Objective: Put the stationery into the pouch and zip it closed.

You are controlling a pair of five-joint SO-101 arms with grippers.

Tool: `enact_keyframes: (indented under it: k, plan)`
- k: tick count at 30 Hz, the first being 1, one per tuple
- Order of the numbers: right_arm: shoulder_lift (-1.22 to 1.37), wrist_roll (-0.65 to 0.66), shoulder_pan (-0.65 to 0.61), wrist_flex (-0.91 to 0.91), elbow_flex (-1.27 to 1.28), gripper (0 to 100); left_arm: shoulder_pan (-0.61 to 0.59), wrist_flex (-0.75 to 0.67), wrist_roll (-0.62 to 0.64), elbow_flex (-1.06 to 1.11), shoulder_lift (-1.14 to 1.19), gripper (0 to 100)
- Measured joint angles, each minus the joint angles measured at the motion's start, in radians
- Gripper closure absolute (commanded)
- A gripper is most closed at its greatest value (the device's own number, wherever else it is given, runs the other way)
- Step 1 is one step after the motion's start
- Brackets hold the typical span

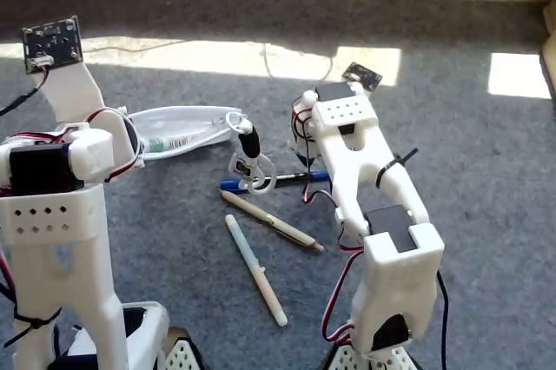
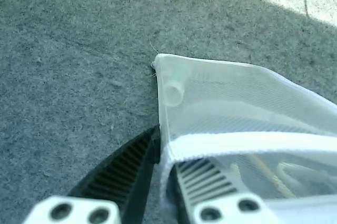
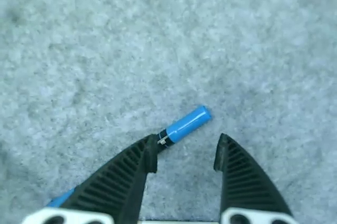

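- The left gripper is clenched on one end of the white mesh pouch. The fabric is pinched between its jaws, and the rest of the pouch stretches away beyond their tips.
- The right gripper is released, jaws spread and holding nothing, low over the grey carpet.
- A blue pen lies on the carpet. Its end is just ahead of the gap, and its shaft runs under one jaw.
- A beige pen and a pale pen lie on the carpet outside both sets of jaws.
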Motion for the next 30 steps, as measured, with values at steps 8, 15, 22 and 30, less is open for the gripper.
enact_keyframes:
  k: [8, 15, 22, 30]
  plan:
    - [0.109, 0.000, 0.002, -0.020, -0.003, 82.5, 0.000, 0.000, -0.012, 0.000, 0.000, 99]
    - [0.152, 0.000, -0.002, -0.009, -0.043, 83.6, 0.000, 0.000, -0.012, 0.011, -0.009, 99]
    - [0.152, 0.000, 0.008, -0.008, -0.043, 97.1, 0.000, 0.000, -0.012, 0.011, -0.009, 99]
    - [0.152, -0.002, 0.035, -0.008, -0.043, 97.5, 0.000, 0.000, -0.012, 0.011, -0.009, 99]
